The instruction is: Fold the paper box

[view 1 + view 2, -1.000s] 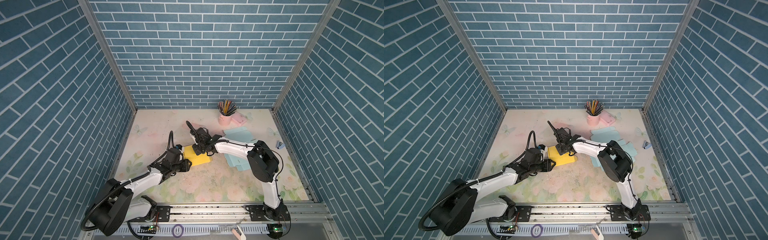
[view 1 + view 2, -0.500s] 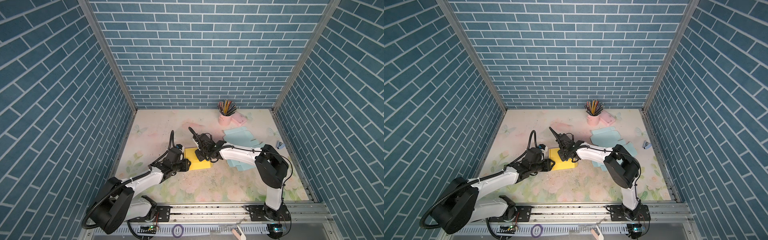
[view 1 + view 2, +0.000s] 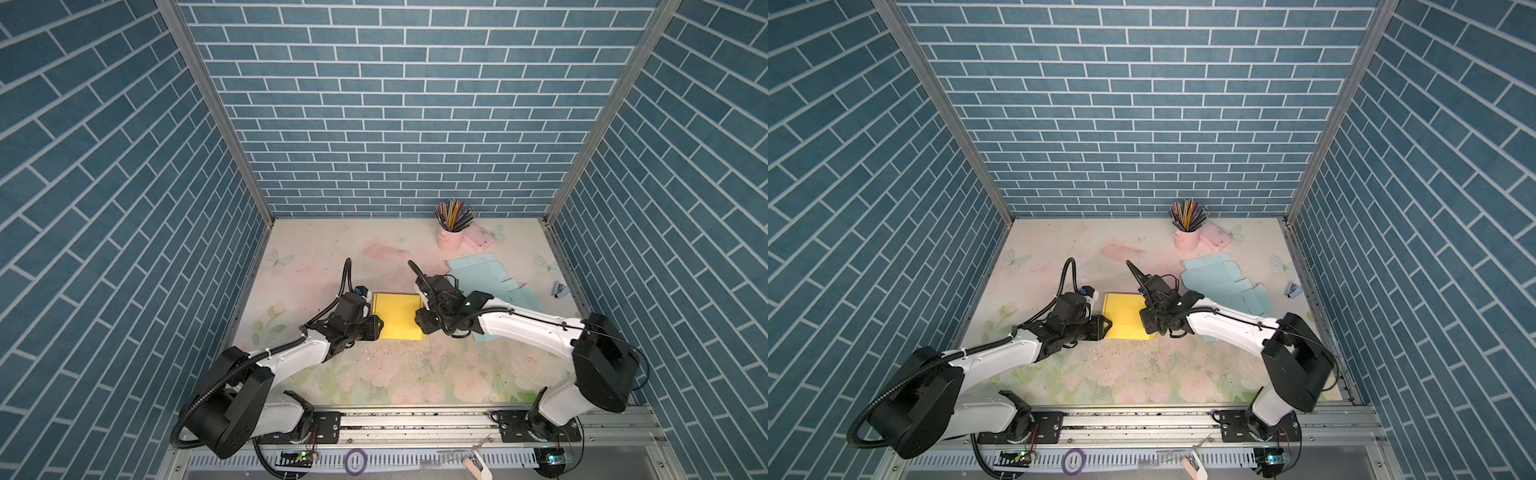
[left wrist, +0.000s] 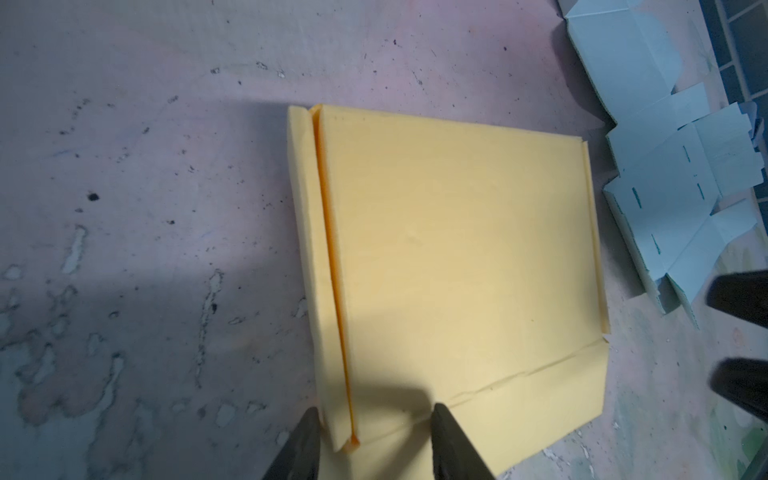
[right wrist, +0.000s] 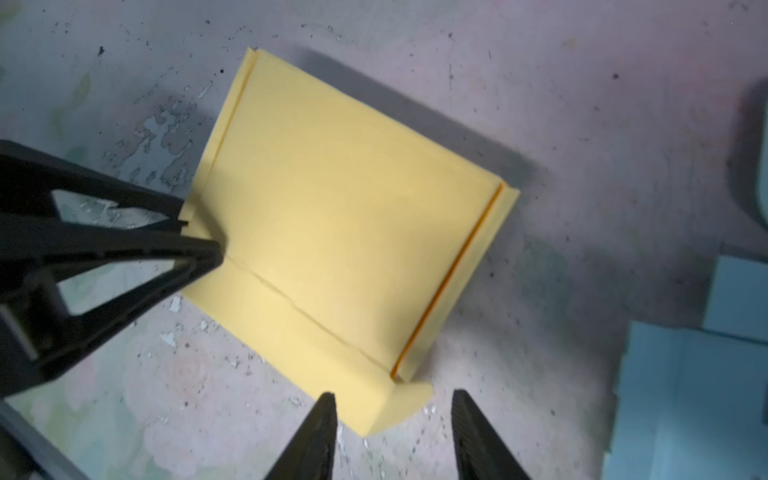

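- Left wrist view: the left gripper [image 4: 376,409] stands part-open, its fingers straddling one corner of the yellow paper box [image 4: 453,257] and clamping nothing.
- Right wrist view: the right gripper [image 5: 394,394] is also part-open and empty, just off another corner of the box.
- 1 box, folded flat, lies mid-table [image 3: 332,257] between the 2 grippers in both top views.
- 1 pink cup [image 3: 449,243] near the back wall holds a bunch of coloured pencils [image 3: 454,214] — too many to count.
- 1 pink case [image 3: 481,241] sits just beside the cup.
- Light-blue flat cardboard [image 3: 478,272] lies right of the box — sheet count unclear.
- 1 small blue object [image 3: 559,289] lies by the right wall.
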Controlling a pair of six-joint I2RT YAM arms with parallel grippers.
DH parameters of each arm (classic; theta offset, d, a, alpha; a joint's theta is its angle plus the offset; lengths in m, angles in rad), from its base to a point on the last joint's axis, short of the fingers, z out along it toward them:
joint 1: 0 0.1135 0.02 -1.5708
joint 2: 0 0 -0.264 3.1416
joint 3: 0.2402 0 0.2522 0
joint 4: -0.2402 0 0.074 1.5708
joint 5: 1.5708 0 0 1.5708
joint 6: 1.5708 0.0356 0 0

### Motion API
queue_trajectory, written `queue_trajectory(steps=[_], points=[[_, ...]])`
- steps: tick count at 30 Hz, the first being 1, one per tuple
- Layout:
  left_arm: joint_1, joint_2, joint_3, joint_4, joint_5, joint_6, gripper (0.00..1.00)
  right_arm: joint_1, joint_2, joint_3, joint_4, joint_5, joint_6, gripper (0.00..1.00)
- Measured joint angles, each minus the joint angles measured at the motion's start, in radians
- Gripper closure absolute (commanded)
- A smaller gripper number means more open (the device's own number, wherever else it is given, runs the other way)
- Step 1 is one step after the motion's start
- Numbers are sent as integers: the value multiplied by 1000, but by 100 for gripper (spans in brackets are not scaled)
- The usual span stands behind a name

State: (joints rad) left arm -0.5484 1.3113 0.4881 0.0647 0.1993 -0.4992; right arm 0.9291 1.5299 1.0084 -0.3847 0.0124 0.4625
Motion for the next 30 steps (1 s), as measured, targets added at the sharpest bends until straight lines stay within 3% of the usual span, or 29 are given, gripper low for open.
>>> queue_trajectory(steps=[4,8,14,21,30], points=[[0,25,18,2,7,3,56,-13,-102,-90,9,-36,66,52],[0,45,34,3,12,7,56,-67,-101,-121,31,-85,92,52],[0,60,44,6,23,14,56,-171,0,-72,101,-142,90,52],[0,73,54,6,29,18,56,-172,124,90,139,-174,54,53],[0,86,77,0,30,22,56,-157,248,136,119,-122,-6,55]])
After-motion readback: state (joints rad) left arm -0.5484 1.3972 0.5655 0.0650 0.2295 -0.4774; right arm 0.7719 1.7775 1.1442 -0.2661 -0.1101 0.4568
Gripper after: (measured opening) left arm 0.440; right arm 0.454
